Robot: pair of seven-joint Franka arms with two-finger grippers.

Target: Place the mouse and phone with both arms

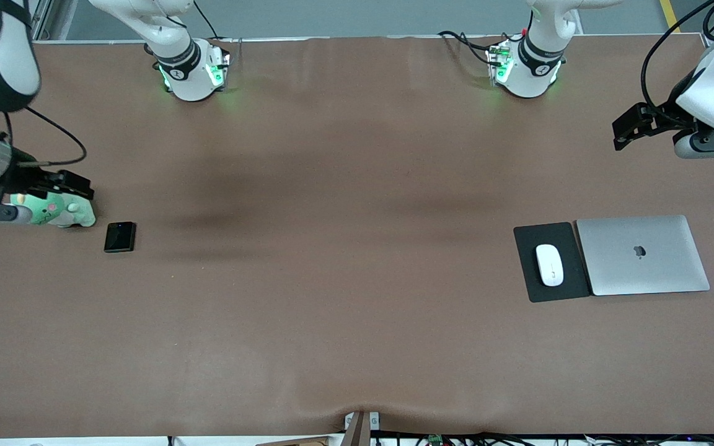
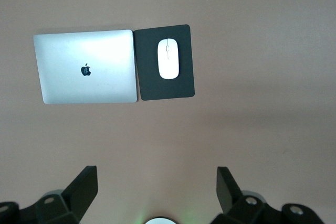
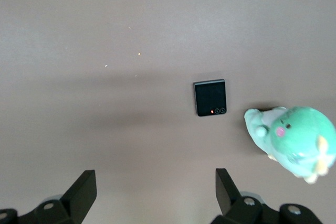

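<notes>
You've got mouse (image 1: 549,264) on black pad (image 1: 527,272), lower-right of front view, beside laptop (image 1: 642,255). Phone (image 1: 120,236) mid-left, by green plush (image 1: 53,210). L gripper (image 1: 618,132) up at upper-right edge, jaws wide, empty. R gripper (image 1: 78,185) over plush, wide, empty.

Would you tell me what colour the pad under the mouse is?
The pad under the mouse is matte black, clearest in the left wrist view.

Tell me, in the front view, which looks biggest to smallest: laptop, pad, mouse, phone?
1. Laptop
2. Pad
3. Mouse and phone look about alike, so no ranking between them.
</notes>
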